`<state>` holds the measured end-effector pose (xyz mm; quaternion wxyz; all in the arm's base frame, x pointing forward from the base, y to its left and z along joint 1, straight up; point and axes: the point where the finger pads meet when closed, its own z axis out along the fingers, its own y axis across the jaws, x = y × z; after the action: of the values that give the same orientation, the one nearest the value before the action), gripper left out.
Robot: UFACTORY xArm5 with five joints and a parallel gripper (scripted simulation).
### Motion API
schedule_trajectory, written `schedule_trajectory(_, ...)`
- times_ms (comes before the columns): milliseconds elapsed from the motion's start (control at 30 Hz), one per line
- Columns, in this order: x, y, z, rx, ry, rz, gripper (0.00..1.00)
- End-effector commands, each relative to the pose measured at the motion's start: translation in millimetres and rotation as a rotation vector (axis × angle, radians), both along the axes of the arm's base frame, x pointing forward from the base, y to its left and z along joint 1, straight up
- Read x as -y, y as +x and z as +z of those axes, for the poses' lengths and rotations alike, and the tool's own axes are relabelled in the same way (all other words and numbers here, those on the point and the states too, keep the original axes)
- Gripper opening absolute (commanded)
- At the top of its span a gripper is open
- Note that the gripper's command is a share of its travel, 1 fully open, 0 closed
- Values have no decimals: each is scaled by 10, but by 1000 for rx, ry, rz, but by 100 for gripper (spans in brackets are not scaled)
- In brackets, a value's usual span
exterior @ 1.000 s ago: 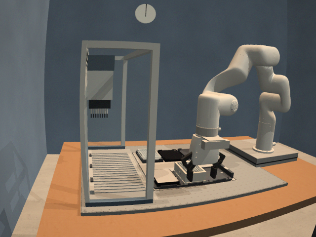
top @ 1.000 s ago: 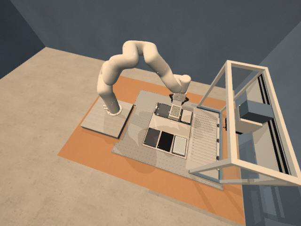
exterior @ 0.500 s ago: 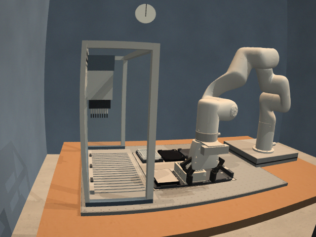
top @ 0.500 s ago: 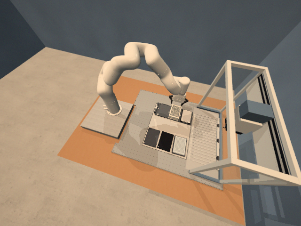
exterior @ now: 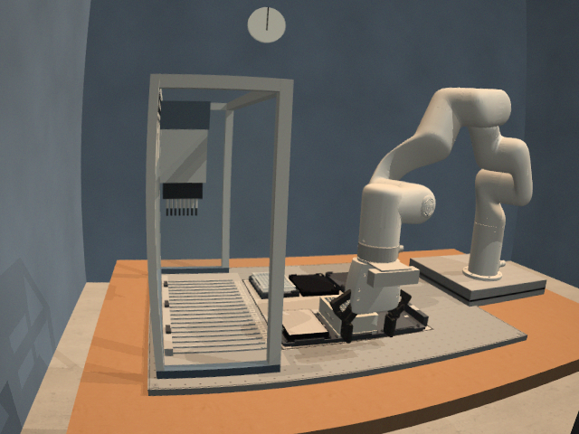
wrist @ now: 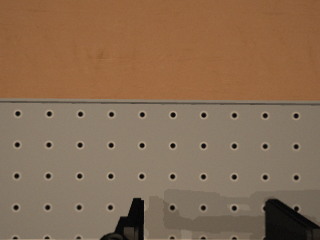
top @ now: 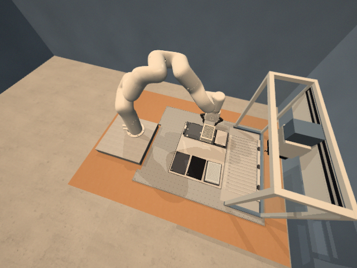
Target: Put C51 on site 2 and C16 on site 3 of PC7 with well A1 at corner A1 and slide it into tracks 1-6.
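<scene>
Orange board forms the desk (exterior: pixel 327 401), and a grey perforated plate (exterior: pixel 421 345) lies on it, close to the near edge.

Nearest on that plate is the carrier PC7 (top: pixel 191 129), lying loose on the apron towards the middle of the desk. It is outside the rails and well short of them.

The pale deep-well block C51 (top: pixel 208 132) stands on the carrier's middle site, which I take to be site 2. Whether it sits flat, or which way A1 faces, I cannot tell.

The gripper (exterior: pixel 367 332) is low just on the near side of the block, with its black fingers (exterior: pixel 345 312) open, down by the carrier's near edge. They grip nothing.

The handle-end site looks dark and bare. The site towards the rails shows a pale panel, and I cannot tell whether that is a plate.

Further back is the row of nests. S1 (top: pixel 180 162) looks vacant. A black plate, probably C16 (exterior: pixel 309 283), still seems to be on S2. The white C15 (exterior: pixel 264 281) is in its nest, as required.

Along the left edge, the ribbed rails (exterior: pixel 210 313) lie inside the instrument's frame (exterior: pixel 280 224) with nothing in them. I can make out no lit lamp.

So roughly one placement looks done. Moving C16 and sliding the carrier in appear to remain.
</scene>
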<state>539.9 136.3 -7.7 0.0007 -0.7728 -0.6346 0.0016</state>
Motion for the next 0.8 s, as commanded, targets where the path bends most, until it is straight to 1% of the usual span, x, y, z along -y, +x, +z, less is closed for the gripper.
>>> schedule_trajectory(0, -4, 15, -13, 4, 1, 0, 100)
schedule_trajectory(767, -4, 15, -140, 4, 1, 0, 100)
